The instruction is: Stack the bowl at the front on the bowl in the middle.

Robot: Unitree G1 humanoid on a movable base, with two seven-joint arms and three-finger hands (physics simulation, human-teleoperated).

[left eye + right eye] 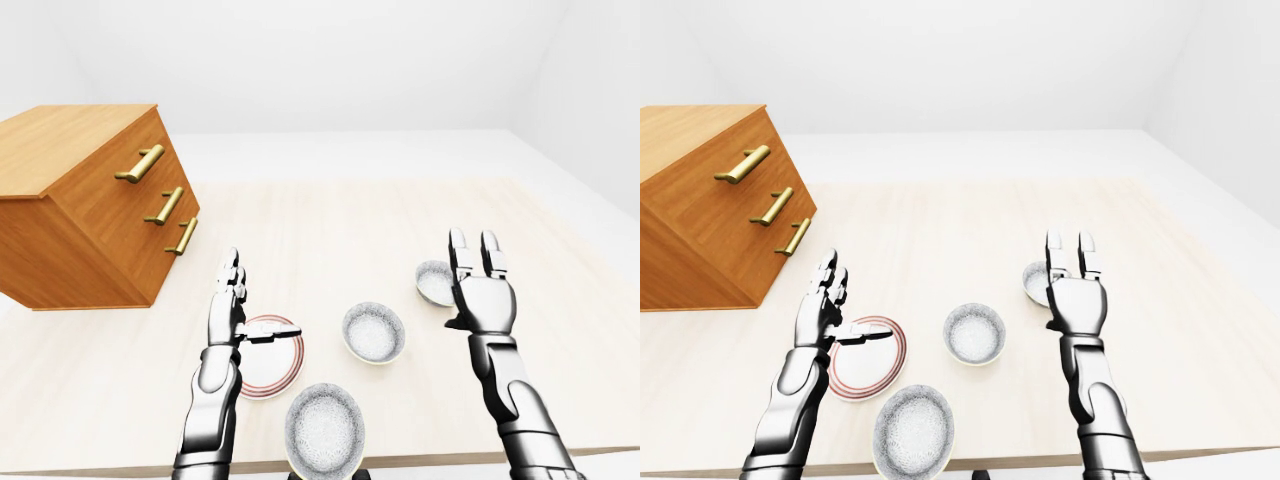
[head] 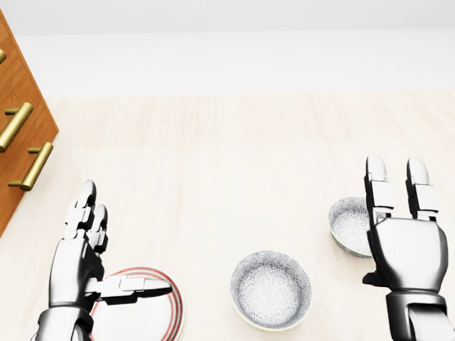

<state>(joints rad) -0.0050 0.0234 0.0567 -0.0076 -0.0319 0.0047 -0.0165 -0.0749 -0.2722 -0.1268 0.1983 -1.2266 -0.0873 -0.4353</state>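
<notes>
Wooden chest of drawers (image 1: 85, 205) with three brass handles (image 1: 140, 163) at the left-eye view's left, standing on a pale wooden table (image 1: 330, 215), red-rimmed plate (image 1: 278, 365) near the bottom edge, third patterned bowl (image 2: 350, 224) farther right

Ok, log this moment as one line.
left robot hand: open, over red-rimmed plate | right robot hand: open, raised | front bowl: untouched | middle bowl: empty | stack: not done
</notes>
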